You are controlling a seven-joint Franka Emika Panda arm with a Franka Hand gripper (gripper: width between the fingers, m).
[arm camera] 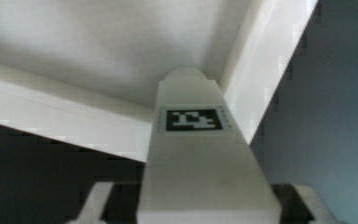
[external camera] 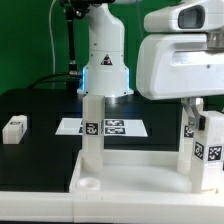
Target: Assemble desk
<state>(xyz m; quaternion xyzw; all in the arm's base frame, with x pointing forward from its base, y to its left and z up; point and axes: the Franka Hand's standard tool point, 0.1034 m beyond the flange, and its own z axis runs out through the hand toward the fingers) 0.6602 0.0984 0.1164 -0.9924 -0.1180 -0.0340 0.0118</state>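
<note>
The white rimmed tabletop panel (external camera: pixel 130 185) lies at the front of the black table. One white leg (external camera: pixel 92 135) stands upright on it toward the exterior view's left. Two more marked legs (external camera: pixel 189 140) (external camera: pixel 213 155) stand at the exterior view's right. My gripper (external camera: pixel 196 110) comes down from above onto the nearer of that right pair. In the wrist view a leg (arm camera: pixel 197 150) with a square marker fills the space between my fingers (arm camera: pixel 110 203), and my gripper (arm camera: pixel 202 208) is shut on it. Its far end points at the panel's rim (arm camera: pixel 69 105). A loose leg (external camera: pixel 14 128) lies on the table at the exterior view's left.
The marker board (external camera: pixel 115 127) lies flat behind the panel, in front of the arm's white base (external camera: pixel 105 65). An open corner socket (external camera: pixel 88 184) shows in the panel beside the left leg. A green wall stands behind the table.
</note>
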